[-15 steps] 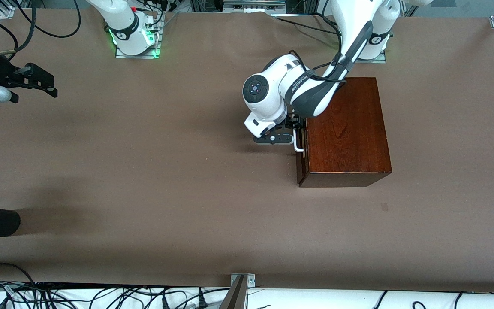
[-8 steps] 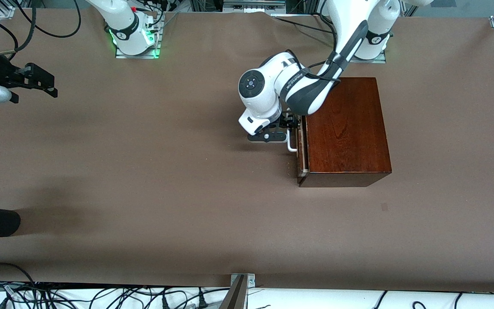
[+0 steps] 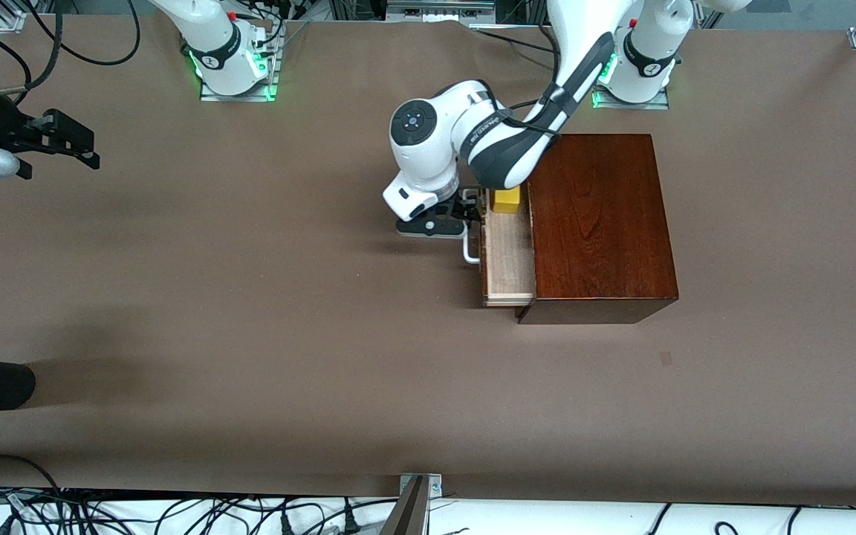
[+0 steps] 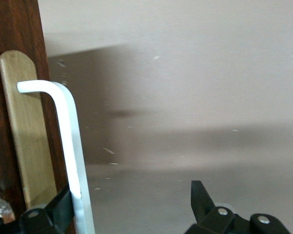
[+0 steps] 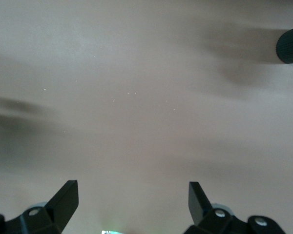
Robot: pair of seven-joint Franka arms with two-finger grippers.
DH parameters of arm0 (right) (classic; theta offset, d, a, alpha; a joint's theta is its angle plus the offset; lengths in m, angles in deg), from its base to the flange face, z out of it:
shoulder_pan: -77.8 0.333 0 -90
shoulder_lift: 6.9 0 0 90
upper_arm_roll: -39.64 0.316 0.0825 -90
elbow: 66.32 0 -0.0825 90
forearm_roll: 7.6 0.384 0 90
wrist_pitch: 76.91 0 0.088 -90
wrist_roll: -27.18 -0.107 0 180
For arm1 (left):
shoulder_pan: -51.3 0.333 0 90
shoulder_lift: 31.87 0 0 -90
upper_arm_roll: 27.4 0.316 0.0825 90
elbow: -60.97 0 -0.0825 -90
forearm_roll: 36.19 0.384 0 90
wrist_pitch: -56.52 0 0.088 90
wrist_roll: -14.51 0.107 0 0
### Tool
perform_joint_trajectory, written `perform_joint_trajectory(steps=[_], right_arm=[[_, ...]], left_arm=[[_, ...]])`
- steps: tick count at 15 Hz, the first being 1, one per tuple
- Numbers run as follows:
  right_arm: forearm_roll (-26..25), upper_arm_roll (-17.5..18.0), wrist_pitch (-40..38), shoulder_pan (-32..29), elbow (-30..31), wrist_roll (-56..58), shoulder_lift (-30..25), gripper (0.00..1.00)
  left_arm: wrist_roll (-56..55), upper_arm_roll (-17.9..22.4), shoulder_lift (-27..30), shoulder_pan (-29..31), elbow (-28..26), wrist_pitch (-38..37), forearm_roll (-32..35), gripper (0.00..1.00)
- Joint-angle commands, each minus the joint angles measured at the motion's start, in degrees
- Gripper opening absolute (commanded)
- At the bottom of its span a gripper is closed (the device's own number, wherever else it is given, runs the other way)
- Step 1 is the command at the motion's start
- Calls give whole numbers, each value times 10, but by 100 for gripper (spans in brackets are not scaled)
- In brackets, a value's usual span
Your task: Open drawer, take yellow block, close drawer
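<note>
Since a second ago the drawer [image 3: 507, 253] has slid out of the dark box [image 3: 600, 223] toward the right arm's end of the worktop [image 3: 250, 312], and the left gripper [image 3: 472, 215] has gone that way with it. Half a second ago only a thin pale edge showed; now the pale-wood tray floor is bare to the light. The yellow block [image 3: 506, 199] sits in the drawer at the end farther from the front camera, between the drawer front and the box wall, and the left arm's dark forearm covers part of it.

The left gripper is at the white loop handle [image 3: 470, 251]. In the left wrist view its fingers [image 4: 200, 195] stand apart, one pressed against the handle [image 4: 71, 146] and the other well clear of it, so the loop is hooked and not pinched. The same view shows the reddish drawer front [image 4: 14, 29] with a pale wooden strip under the handle.

Lettering runs along the left arm's forearm, but I cannot read it. No other writing shows.

The right gripper [image 3: 64, 141] waits at the right arm's end of the worktop, well apart from the box, cut off by the edge of the front view; its fingers [image 5: 63, 197] are spread wide over bare surface and hold nothing.

Brown matte covering spans the worktop. Black cables [image 3: 175, 513] lie along the edge nearest the front camera.
</note>
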Motion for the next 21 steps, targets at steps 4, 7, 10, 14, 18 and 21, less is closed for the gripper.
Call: perform_joint_trajectory(steps=[4, 7, 10, 14, 18, 21], right_arm=[[-8, 2, 1, -1, -7, -6, 0, 100], [-9, 2, 2, -2, -7, -7, 1, 100], [-12, 1, 2, -2, -7, -7, 5, 100], [-40, 0, 6, -2, -7, -8, 5, 100], [-34, 3, 35, -1, -9, -2, 25, 100], [-21, 22, 29, 1, -9, 2, 25, 100]], left_arm=[[-5, -1, -25, -14, 52, 3, -19, 100], [-4, -1, -24, -14, 65, 2, -20, 100], [-1, 0, -14, -10, 66, -1, -17, 100], [6, -2, 51, 22, 66, -64, -18, 100], [92, -2, 113, 85, 67, -173, -18, 100], [198, 0, 153, 153, 67, -228, -18, 100]])
